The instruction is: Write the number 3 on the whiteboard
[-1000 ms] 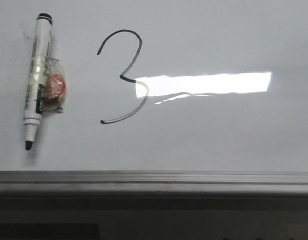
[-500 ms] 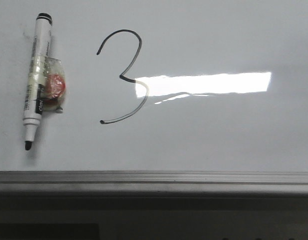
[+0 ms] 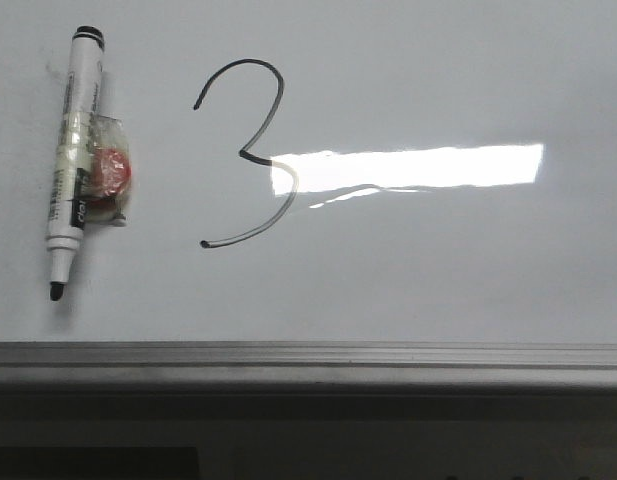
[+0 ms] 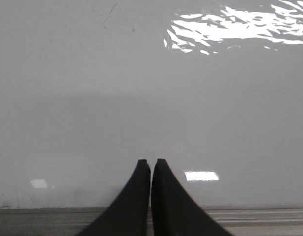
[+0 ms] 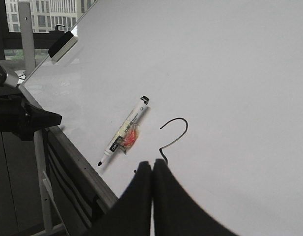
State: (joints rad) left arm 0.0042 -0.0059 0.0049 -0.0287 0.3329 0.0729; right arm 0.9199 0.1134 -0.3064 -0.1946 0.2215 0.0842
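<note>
One finished digit sat on the board: the number 3 (image 3: 250, 155) was drawn in thin black line at upper centre-left of the front frame, its lower curve running into the bright glare patch (image 3: 408, 168) at centre. The whiteboard (image 3: 438, 290) filled most of that frame, with its grey frame strip (image 3: 308, 358) across the lower part. A marker (image 3: 74, 160) lay uncapped at the upper left of the frame, tip pointing down, with a red lump taped to its side (image 3: 110, 172), well apart from the digit. Left gripper (image 4: 151, 163) had its fingers pressed together with nothing between them, over bare board near the frame strip. Right gripper (image 5: 151, 164) was likewise closed and empty, its tips overlapping the lower half of the digit in its own view, so contact with the ink could not be told. Task looked done. Main risk as judged: a closed fingertip dragging across the wet line and smearing the lower curve. The uncapped tip could also leave a stray mark if the marker got nudged or rolled. Lower stroke looked faint, so it might read as incomplete under glare.
</note>
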